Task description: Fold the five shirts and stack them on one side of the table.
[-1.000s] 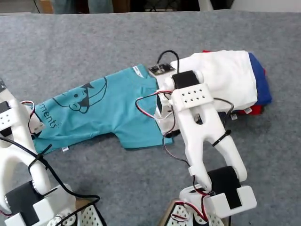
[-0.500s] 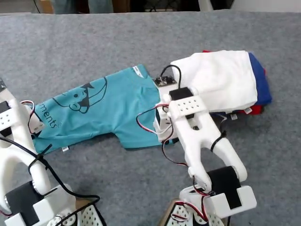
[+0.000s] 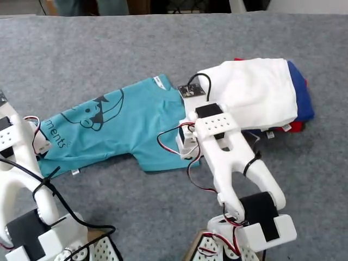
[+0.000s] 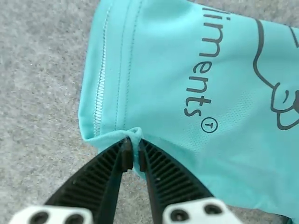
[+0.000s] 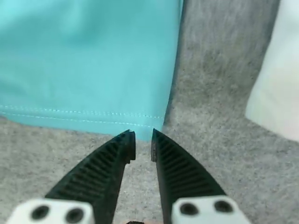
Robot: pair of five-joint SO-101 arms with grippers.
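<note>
- High view: the teal shirt [image 3: 125, 128] lies spread flat on the grey bench [image 3: 81, 49], just beside the folded stack [image 3: 255, 92].
- It looks soft, light and limp, so it is probably best pinched at the hem corners.
- The left hand [image 4: 132, 148] is clamped on one hem corner.
- The right hand [image 5: 142, 140] hangs slightly apart at another corner, gripping nothing.

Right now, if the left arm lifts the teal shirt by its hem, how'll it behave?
Probably floppy: the hem of the teal shirt bunches between the jaws of the left gripper. Likely light: it lies thin and flat. May drag on the fuzzy table.
</note>
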